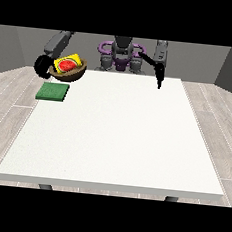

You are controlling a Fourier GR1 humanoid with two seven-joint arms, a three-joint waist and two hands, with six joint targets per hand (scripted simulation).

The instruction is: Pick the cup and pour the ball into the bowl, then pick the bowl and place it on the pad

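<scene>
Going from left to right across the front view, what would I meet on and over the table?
The hand at the view's left → green pad → brown bowl, held up above the table beside that hand, with something yellow and red in it → the hand at the view's right, hanging over the white table's far edge.

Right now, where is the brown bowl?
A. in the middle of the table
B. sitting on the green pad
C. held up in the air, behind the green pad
C: the bowl is carried by the hand at the view's left, above and behind the green pad, not resting on it.
</scene>
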